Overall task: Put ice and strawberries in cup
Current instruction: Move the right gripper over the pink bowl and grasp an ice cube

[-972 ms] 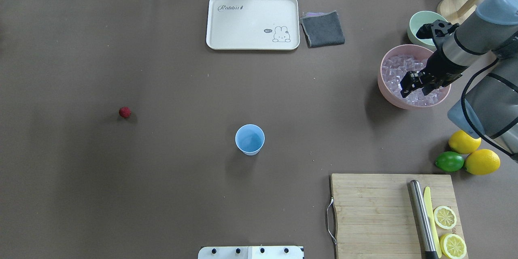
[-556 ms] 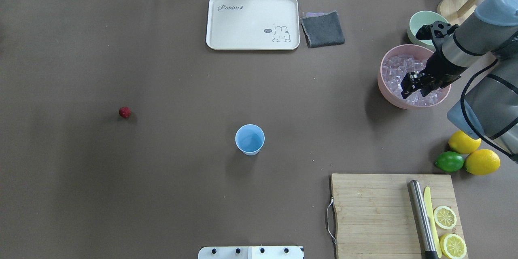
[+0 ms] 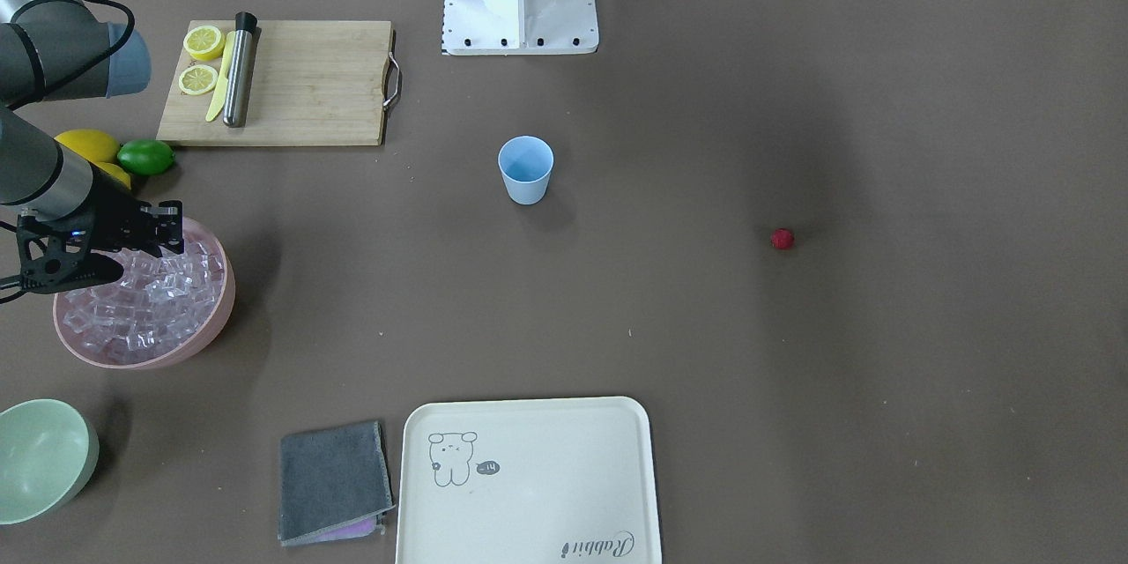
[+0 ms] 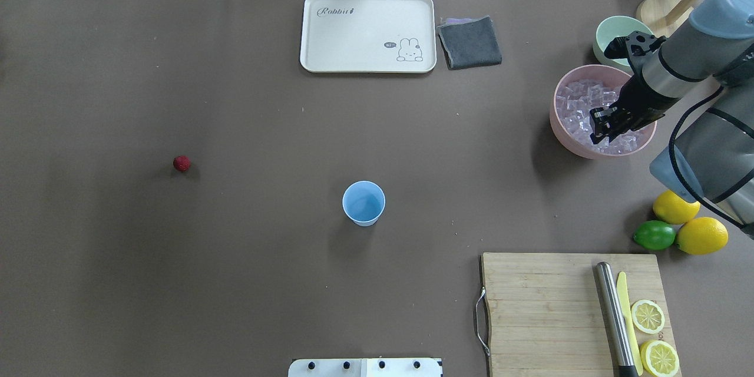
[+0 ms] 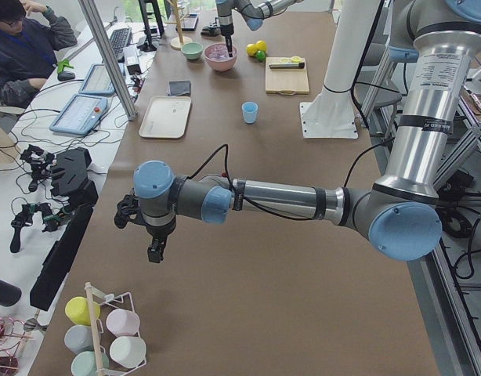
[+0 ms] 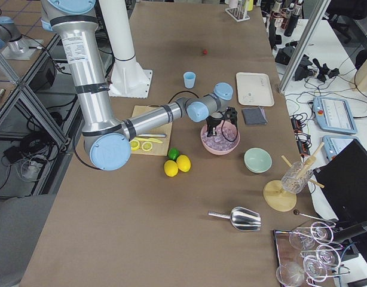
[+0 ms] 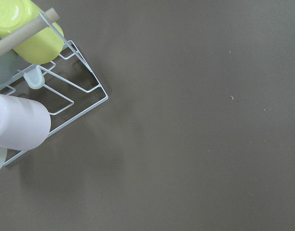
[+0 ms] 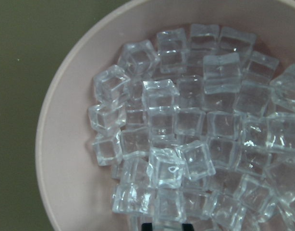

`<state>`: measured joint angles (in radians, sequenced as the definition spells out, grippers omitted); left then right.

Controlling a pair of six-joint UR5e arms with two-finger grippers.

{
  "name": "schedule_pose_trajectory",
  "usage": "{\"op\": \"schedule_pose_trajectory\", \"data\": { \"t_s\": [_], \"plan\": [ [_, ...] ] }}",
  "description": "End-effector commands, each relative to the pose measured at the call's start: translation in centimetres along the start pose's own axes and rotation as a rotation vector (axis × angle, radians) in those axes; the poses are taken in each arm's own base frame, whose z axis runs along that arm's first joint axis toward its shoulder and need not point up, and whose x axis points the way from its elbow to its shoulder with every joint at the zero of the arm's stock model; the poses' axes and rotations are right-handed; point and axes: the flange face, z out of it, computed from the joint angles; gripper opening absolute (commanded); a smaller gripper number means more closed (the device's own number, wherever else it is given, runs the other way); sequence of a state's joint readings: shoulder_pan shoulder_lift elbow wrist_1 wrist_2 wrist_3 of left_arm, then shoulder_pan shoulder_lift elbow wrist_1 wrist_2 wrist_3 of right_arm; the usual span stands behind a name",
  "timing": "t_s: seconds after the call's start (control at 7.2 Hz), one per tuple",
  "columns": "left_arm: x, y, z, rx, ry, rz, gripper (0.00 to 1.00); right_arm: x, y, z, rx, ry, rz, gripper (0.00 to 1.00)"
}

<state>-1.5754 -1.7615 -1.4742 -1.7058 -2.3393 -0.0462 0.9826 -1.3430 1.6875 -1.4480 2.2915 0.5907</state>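
Observation:
The light-blue cup [image 4: 364, 202] stands upright mid-table, also in the front-facing view [image 3: 525, 169]. The red strawberry [image 4: 181, 163] lies alone far to the cup's left. The ice [image 4: 574, 103] fills a pink bowl [image 4: 555, 123] at the right. My right gripper [image 4: 601, 128] points down into the ice near the bowl's near rim. The right wrist view shows ice [image 8: 186, 120] close up, with only the two dark fingertips at the bottom edge, apart with a cube between them. My left gripper [image 5: 154, 252] hangs over bare table far off to the left; I cannot tell its state.
A white tray [image 4: 368, 32] and grey cloth [image 4: 470, 42] lie at the far edge. A pale green bowl [image 4: 607, 35] sits behind the pink bowl. Lemons and a lime [image 4: 654, 235] and a cutting board [image 4: 542, 306] sit near right. A cup rack [image 7: 37, 96] is under the left wrist.
My right gripper has closed further in the ice in the pink bowl. The cup and the strawberry have not moved.

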Motion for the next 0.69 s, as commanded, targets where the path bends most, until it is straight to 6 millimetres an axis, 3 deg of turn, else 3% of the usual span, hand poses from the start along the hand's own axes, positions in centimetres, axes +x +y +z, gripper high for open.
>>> {"op": "schedule_pose_trajectory", "data": {
  "t_s": [0.0, 0.14, 0.28, 0.42, 0.56],
  "plan": [
    [-0.1, 0.0, 0.1, -0.003, 0.0, -0.004, 0.98, 0.5, -0.5, -3.0, 0.025, -0.05, 0.015, 0.0],
    [-0.1, 0.0, 0.1, -0.003, 0.0, -0.004, 0.98, 0.2, -0.4, -5.7, 0.041, -0.108, 0.01, 0.0],
    [-0.1, 0.0, 0.1, -0.003, 0.0, -0.002, 0.98, -1.6, -1.8, -9.3, 0.09, -0.154, -0.011, 0.0],
    [-0.1, 0.1, 0.1, -0.004, 0.0, -0.003, 0.98, -5.7, -3.7, -12.0, 0.109, -0.198, -0.014, 0.0],
    [-0.2, 0.1, 0.2, -0.004, 0.0, -0.003, 0.98, -11.1, -5.1, -14.0, 0.124, -0.239, 0.033, 0.0]
  ]
}}
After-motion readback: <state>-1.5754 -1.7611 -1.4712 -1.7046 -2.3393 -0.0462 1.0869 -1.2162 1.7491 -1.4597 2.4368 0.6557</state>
